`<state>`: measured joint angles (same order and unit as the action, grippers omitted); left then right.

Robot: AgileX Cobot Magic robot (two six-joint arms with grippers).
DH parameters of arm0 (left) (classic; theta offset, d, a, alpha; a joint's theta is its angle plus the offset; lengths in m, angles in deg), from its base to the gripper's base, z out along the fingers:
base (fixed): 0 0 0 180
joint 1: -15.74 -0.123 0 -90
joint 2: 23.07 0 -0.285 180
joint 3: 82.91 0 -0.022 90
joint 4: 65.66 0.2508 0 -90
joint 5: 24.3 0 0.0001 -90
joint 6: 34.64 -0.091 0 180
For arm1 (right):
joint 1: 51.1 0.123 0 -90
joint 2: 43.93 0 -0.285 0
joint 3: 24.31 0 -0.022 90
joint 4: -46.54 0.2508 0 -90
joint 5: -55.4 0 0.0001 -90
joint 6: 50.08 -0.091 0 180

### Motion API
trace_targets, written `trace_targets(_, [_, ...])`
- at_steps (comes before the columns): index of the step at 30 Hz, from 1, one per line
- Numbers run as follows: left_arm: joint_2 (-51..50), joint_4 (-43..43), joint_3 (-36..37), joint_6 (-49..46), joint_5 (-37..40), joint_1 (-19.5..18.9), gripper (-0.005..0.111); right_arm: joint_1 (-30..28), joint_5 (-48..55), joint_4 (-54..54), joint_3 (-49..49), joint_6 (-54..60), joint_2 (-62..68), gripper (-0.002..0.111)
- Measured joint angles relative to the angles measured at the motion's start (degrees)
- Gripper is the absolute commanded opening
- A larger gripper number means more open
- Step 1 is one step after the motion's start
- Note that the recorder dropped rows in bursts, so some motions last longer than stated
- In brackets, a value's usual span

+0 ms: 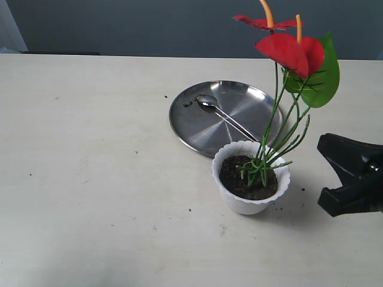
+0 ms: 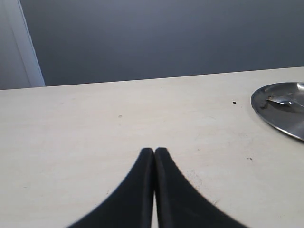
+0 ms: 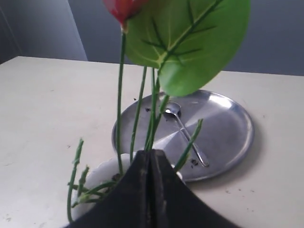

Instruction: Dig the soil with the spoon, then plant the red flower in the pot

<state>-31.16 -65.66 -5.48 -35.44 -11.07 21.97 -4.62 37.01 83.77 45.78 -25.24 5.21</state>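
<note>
The right gripper is seen at the right edge of the scene, just right of the pot and apart from it; in its own wrist view its black fingers are pressed together on nothing. The left gripper is likewise closed and empty over bare table, with only the rim of the steel plate showing at the far right.

The red flower is already stood in the pot, its thin green stems sunk into the soil and leaning to the right. The spoon is laid across the plate, just behind the pot. The planting is therefore judged to be done, and little more than a clear retreat of the right arm seems called for, without brushing the stems.

The pot is white plastic with a scalloped rim, tapering downward. The soil is dark and crumbly, and a few crumbs are scattered on the pale matte table. The blooms are glossy and heart-shaped, with orange spikes; the leaf is broad, green and dark-veined. Plate and spoon are polished, reflective metal.
</note>
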Motion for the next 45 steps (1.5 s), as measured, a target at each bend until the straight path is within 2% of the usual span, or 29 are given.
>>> trace_targets(4, [0.0, 0.0, 0.0, 0.0, 0.0, 0.0, 0.0, 0.0, -2.2, 10.8, -1.6, 12.1, 0.0, 0.0])
trace_targets(6, [0.0, 0.0, 0.0, 0.0, 0.0, 0.0, 0.0, 0.0, -5.0, 12.4, -1.9, 14.7, 0.1, 0.0])
trace_targets(15, [0.0, 0.0, 0.0, 0.0, 0.0, 0.0, 0.0, 0.0, -14.1, 14.2, -2.0, 17.7, 0.1, 0.0])
trace_targets(23, [0.0, 0.0, 0.0, 0.0, 0.0, 0.0, 0.0, -0.3, -14.9, 16.4, -2.0, 16.5, -1.6, 0.0])
trace_targets(26, [0.0, 0.0, 0.0, 0.0, 0.0, 0.0, 0.0, -6.3, -9.2, 18.6, -2.0, 16.3, -7.6, 0.0])
trace_targets(32, [0.0, 0.0, 0.0, 0.0, 0.0, 0.0, 0.0, -31.5, 13.9, 16.2, -2.0, 18.3, -22.5, 0.0])
trace_targets(36, [0.0, 0.0, 0.0, 0.0, 0.0, 0.0, 0.0, -42.8, 26.6, 14.9, -2.0, 18.7, -29.0, 0.0])
trace_targets(40, [0.0, 0.0, 0.0, 0.0, 0.0, 0.0, 0.0, -47.3, 36.4, 13.4, -2.0, 18.9, -32.2, 0.0])
trace_targets(45, [0.0, 0.0, 0.0, 0.0, 0.0, 0.0, 0.0, -47.8, 44.3, 7.5, -2.0, 18.4, -36.4, 0.0])
